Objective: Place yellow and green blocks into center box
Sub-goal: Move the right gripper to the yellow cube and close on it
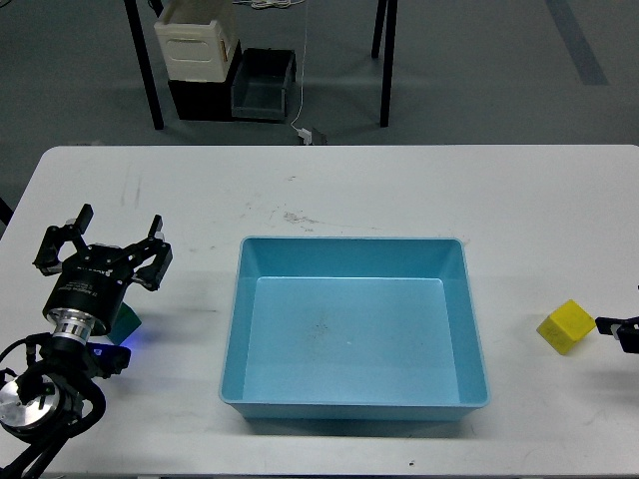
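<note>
Head view, cream bin [197, 45], dark crate [263, 84] behind table [399, 190]

At the left of the frame the left gripper [103, 251] hides most of the green block [127, 321], only a corner showing, while at the right edge the right gripper [621, 331] is cut off, its fingers unreadable.

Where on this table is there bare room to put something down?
The light-blue tray is empty inside. The white table is bare behind it up to the far edge, and between tray and yellow block. The left side is crowded: the left gripper hangs over the green block.
</note>
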Robot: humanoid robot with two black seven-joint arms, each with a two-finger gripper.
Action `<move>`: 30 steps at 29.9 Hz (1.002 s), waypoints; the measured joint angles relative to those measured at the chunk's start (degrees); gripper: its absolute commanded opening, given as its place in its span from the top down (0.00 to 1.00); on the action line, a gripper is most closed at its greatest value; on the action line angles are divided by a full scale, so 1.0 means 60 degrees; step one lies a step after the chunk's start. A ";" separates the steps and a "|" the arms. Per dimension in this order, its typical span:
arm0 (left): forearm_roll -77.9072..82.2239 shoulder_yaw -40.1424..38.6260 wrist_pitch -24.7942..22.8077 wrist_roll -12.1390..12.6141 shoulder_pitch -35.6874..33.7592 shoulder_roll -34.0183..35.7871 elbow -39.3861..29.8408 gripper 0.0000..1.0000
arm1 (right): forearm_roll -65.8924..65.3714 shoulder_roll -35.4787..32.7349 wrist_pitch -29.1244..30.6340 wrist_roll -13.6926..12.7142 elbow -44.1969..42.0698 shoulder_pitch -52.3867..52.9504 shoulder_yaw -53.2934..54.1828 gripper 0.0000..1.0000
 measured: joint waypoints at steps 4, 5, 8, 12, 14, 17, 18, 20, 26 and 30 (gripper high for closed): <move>0.0000 0.0014 0.0000 0.0005 -0.0046 -0.0136 0.0033 0.00 | -0.0402 0.0331 0.0510 -0.0001 -0.0319 0.1056 -0.1088 0.00; 0.0000 0.0014 0.0000 0.0005 -0.0049 -0.0155 0.0035 0.00 | -0.0409 0.0353 0.0709 -0.0002 -0.0336 0.1334 -0.1339 0.00; 0.0000 0.0013 0.0000 0.0005 -0.0052 -0.0184 0.0045 0.00 | -0.0361 0.0467 0.1398 -0.0004 -0.0370 0.2191 -0.2132 0.00; 0.0000 0.0002 0.0000 0.0004 -0.0051 -0.0194 0.0102 0.00 | -0.0314 0.0762 0.1717 -0.0004 -0.0403 0.2857 -0.2753 0.00; 0.0001 -0.0001 0.0000 0.0004 -0.0041 -0.0194 0.0144 0.00 | -0.0309 0.0920 0.1740 -0.0004 -0.0454 0.2997 -0.2899 0.00; 0.0003 -0.0001 0.0000 0.0002 -0.0028 -0.0210 0.0191 0.00 | -0.0308 0.1288 0.1745 -0.0006 -0.0813 0.3053 -0.2988 0.00; 0.0003 -0.0004 0.0000 0.0001 -0.0028 -0.0225 0.0208 0.00 | -0.0308 0.1428 0.1745 -0.0007 -0.0947 0.3057 -0.3001 0.00; 0.0003 -0.0009 0.0000 0.0001 -0.0029 -0.0280 0.0239 0.00 | -0.0308 0.1720 0.1745 -0.0007 -0.1180 0.3071 -0.3045 0.00; 0.0003 -0.0045 0.0000 0.0001 -0.0052 -0.0313 0.0265 0.00 | -0.0305 0.2256 0.1745 -0.0007 -0.1631 0.3225 -0.3390 0.00; 0.0003 -0.0057 0.0000 -0.0004 -0.0067 -0.0313 0.0270 0.00 | -0.0294 0.2485 0.1746 -0.0005 -0.1773 0.3278 -0.3567 0.03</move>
